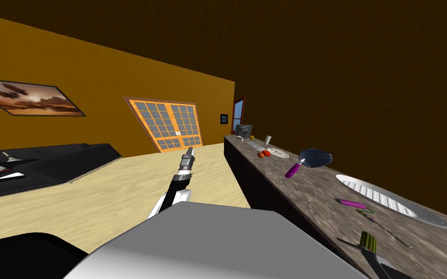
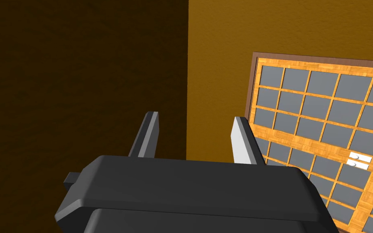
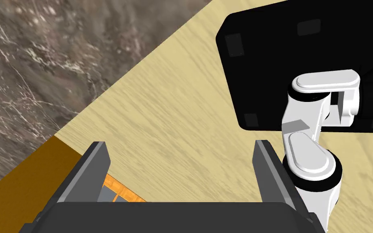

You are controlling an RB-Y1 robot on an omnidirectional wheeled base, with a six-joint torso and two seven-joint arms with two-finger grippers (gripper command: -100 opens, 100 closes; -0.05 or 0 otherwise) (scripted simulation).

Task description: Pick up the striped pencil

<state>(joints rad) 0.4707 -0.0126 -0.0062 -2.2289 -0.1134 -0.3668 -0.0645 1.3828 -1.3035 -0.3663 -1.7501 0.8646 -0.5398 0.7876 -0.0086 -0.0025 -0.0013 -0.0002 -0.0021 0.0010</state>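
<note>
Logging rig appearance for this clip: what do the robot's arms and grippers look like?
On the left gripper and right gripper: dark boxy body, two thin flat grey blade fingers. The left forearm is black, grey at the wrist, white near the elbow. No cables or markings visible.

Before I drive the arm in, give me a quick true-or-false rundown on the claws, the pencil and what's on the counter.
1. Both the left claw and the right claw are open and empty. True.
2. The pencil lies in the sink. False: it lies on the counter, beside the sink.
3. The pan has a purple handle. True.
4. The left claw hangs over the counter. False: it is out over the floor, pointing towards the glass door.
</note>
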